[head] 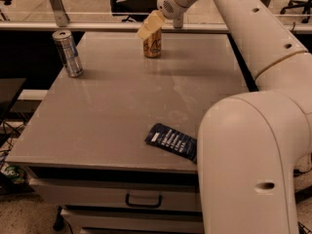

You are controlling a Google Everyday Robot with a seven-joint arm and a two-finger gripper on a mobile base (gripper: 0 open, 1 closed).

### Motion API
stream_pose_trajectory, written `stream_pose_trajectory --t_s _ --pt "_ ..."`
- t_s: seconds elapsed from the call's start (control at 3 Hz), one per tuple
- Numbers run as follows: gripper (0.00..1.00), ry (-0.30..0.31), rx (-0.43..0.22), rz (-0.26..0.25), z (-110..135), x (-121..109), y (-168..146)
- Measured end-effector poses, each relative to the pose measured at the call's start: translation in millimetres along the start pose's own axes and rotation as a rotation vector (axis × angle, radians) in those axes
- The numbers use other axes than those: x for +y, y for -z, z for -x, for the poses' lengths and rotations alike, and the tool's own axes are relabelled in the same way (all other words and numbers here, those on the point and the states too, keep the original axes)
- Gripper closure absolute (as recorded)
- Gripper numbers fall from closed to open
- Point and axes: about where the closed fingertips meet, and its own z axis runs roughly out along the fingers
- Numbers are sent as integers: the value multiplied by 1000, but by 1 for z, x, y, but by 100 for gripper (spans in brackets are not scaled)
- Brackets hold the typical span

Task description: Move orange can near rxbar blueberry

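Note:
The orange can (152,46) stands upright at the far middle of the grey table (107,116). My gripper (149,26) hangs at the can's top, covering its upper left rim; whether it touches the can I cannot tell. The rxbar blueberry (171,141), a flat dark navy wrapper with a small white label, lies near the table's front edge, partly behind my arm's big white link (248,169). The can and the bar are far apart.
A slimmer silver-and-blue can (68,53) stands upright at the far left of the table. A drawer with a dark handle (143,200) sits under the front edge. A rail (97,27) and office chairs lie behind the table.

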Motion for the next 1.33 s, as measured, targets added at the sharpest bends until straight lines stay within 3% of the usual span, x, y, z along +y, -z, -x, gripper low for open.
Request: stream_pose_trajectory --t_s 0.67,1.0,1.33 --pt "0 -29 -24 59 4 8 -33" --pt "0 -43 -19 64 -1 3 -40" --pt "26 -62 -5 61 -9 -5 -38"
